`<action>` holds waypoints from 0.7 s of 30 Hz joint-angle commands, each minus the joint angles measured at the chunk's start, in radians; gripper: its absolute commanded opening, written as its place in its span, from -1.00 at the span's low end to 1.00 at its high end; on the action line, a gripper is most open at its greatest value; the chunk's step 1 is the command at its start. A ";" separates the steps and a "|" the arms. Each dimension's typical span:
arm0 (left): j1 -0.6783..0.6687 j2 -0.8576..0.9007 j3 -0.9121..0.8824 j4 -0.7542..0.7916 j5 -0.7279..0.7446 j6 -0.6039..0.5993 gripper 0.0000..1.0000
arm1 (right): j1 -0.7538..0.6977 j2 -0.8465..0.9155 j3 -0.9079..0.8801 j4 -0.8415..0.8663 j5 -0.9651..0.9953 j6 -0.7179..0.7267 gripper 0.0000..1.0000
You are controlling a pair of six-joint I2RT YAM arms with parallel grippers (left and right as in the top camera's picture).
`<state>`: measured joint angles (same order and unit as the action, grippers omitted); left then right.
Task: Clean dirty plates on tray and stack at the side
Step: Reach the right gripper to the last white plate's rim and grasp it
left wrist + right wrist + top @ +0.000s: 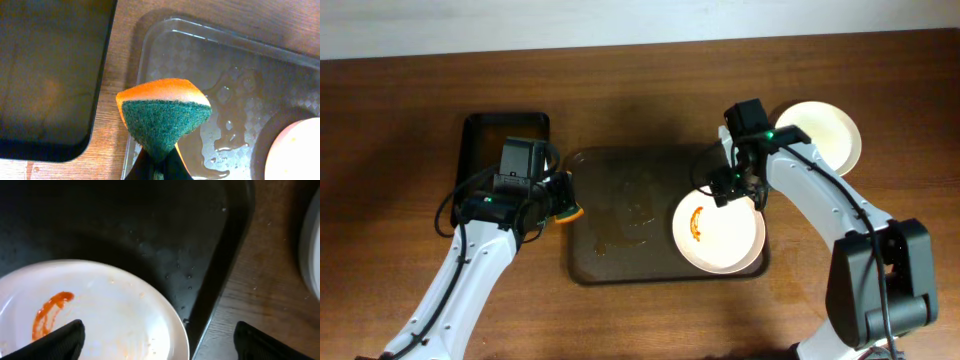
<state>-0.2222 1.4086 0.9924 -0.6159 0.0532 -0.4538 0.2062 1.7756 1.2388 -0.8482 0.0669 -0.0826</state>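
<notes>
A dirty plate [720,232] with an orange-red sauce smear lies on the right part of the dark brown tray [620,250]. It also shows in the right wrist view [110,310], smear at the left. A clean plate [825,135] sits on the table to the tray's right. My right gripper [735,185] is open above the dirty plate's far rim, its fingers [157,340] spread wide over the plate edge and tray rim. My left gripper [558,200] is shut on a green-and-orange sponge [162,112] at the tray's left edge [145,65].
A smaller black tray [490,150] lies left of the brown tray, also in the left wrist view [45,75]. Water puddles [230,125] lie on the brown tray's left half. Bare wooden table surrounds both trays.
</notes>
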 commanded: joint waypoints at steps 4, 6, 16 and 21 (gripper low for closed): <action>0.000 0.003 0.003 0.002 0.011 0.006 -1.00 | -0.017 0.045 -0.012 -0.011 -0.218 -0.167 0.51; 0.000 0.003 0.003 0.002 0.011 0.006 -1.00 | -0.017 0.083 -0.013 -0.011 -0.212 -0.148 0.51; 0.000 0.003 0.003 0.002 0.011 0.006 -1.00 | -0.017 0.126 0.053 -0.095 -0.269 -0.145 0.61; 0.000 0.003 0.003 0.003 0.011 0.006 -1.00 | -0.018 0.125 0.233 -0.143 -0.182 -0.153 0.76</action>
<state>-0.2222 1.4086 0.9924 -0.6167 0.0536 -0.4538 0.1905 1.9018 1.4227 -1.0035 -0.1673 -0.2211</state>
